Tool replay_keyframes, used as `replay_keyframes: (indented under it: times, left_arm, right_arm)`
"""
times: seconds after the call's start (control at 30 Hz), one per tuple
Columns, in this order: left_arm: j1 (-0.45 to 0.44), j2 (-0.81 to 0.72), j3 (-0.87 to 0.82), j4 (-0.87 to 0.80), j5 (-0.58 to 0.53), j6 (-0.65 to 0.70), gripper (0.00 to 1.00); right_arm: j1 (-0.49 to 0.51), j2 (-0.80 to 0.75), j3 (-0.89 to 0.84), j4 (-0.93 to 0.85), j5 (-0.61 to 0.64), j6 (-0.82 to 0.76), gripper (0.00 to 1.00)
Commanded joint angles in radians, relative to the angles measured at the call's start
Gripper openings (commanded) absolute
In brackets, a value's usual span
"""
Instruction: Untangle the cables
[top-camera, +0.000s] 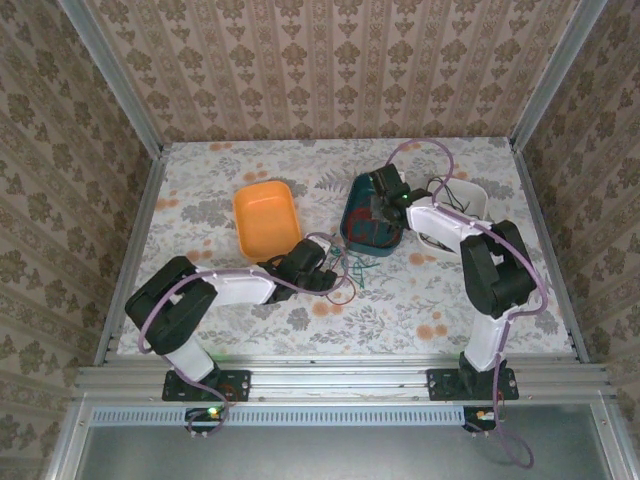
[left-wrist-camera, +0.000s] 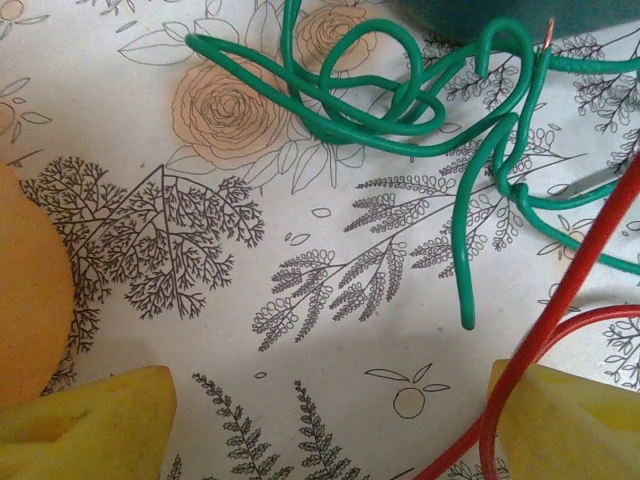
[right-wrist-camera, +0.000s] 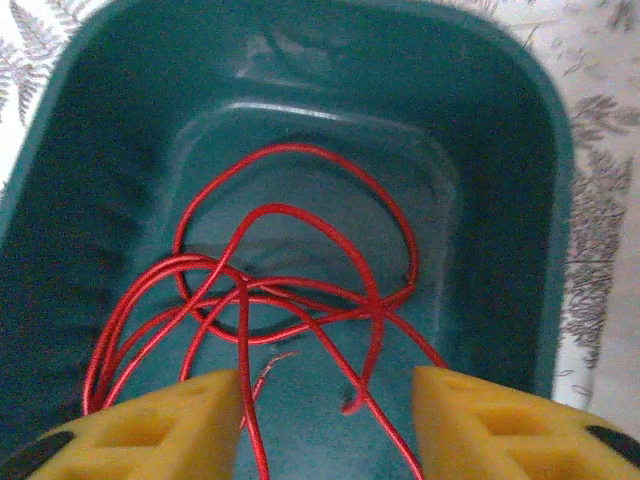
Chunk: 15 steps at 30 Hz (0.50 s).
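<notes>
1. Hovering right gripper (right-wrist-camera: 325, 385) over the teal tray (right-wrist-camera: 500, 200), jaws spread, red cable (right-wrist-camera: 310, 290) lying loose inside.
2. Parking left gripper (left-wrist-camera: 330, 400) wide open above the green cable (left-wrist-camera: 460, 250) tangle on the table (left-wrist-camera: 120, 110).
3. Looks like mid-sorting; next up, probably pinching one red strand cleanly.

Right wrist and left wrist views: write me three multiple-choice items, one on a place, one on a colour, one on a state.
1. The looped thin red cable below the right gripper is: A hanging in mid-air; B lying in the dark teal plastic tray; C draped over its rim.
2. The tangled thin cable ahead of the left gripper is: A black; B blue; C green.
3. The right gripper is: A open; B shut on the cable; C shut on the tray rim.
B: loops rest on the tray floor. C: its strands are green. A: its fingers stand apart.
</notes>
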<state>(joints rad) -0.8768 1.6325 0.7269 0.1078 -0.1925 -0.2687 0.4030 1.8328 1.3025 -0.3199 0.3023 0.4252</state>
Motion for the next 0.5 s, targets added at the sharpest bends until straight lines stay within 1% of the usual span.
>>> replay_keyframes:
  times: [0.0,0.13,0.17,0.23,0.3,0.37,0.4,0.47]
  left_arm:
    - [-0.008,-0.030,0.008,-0.014,-0.025,0.005,0.83]
    - [-0.009,-0.051,-0.003,-0.003,-0.024,0.000,0.83]
    - [-0.009,-0.057,-0.004,0.000,-0.021,-0.001,0.83]
    - [-0.009,-0.082,-0.011,0.001,-0.022,-0.003,0.83]
    - [-0.008,-0.117,-0.026,0.010,-0.025,-0.006,0.83]
    - [-0.004,-0.156,-0.037,0.010,-0.054,-0.016,0.83]
    - [-0.004,-0.177,-0.040,0.002,-0.084,-0.026,0.83]
    - [0.002,-0.217,-0.048,-0.003,-0.130,-0.034,0.87]
  right_arm:
    - [0.000,-0.108,-0.005,-0.002,0.049,0.008,0.54]
    - [0.002,-0.197,-0.057,0.006,0.050,0.013,0.55]
    - [0.002,-0.222,-0.074,0.011,0.027,0.009,0.55]
    - [0.008,-0.266,-0.113,0.023,-0.084,-0.011,0.53]
    - [0.022,-0.300,-0.157,0.042,-0.253,-0.037,0.51]
    - [0.050,-0.320,-0.199,0.045,-0.391,-0.045,0.50]
    - [0.072,-0.326,-0.219,0.043,-0.448,-0.048,0.50]
    - [0.128,-0.322,-0.248,0.033,-0.512,-0.055,0.50]
